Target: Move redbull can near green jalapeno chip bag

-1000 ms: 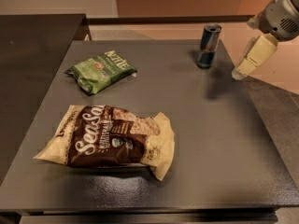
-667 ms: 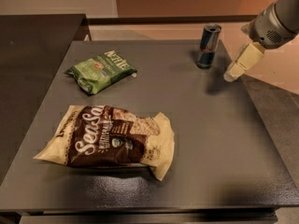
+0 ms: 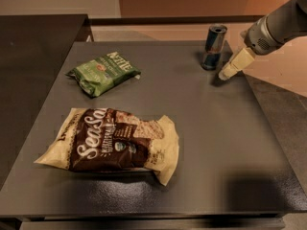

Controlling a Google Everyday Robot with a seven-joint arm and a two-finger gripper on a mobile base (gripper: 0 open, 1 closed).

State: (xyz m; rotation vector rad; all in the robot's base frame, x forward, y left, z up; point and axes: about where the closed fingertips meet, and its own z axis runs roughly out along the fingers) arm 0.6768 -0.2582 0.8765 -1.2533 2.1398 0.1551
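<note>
The redbull can (image 3: 214, 47) stands upright near the far right edge of the dark grey table (image 3: 211, 128). The green jalapeno chip bag (image 3: 103, 73) lies flat at the far left of the table, well apart from the can. My gripper (image 3: 229, 70) comes in from the upper right on a grey arm. Its cream tip sits just right of the can's base, close to the table surface and not holding anything.
A larger cream-and-brown "Sea Salt" chip bag (image 3: 112, 142) lies at the front left. A black counter (image 3: 33, 47) adjoins the table on the left. The floor shows beyond the table's right edge.
My gripper has moved left and down toward the can's base. The can and both bags have not moved.
</note>
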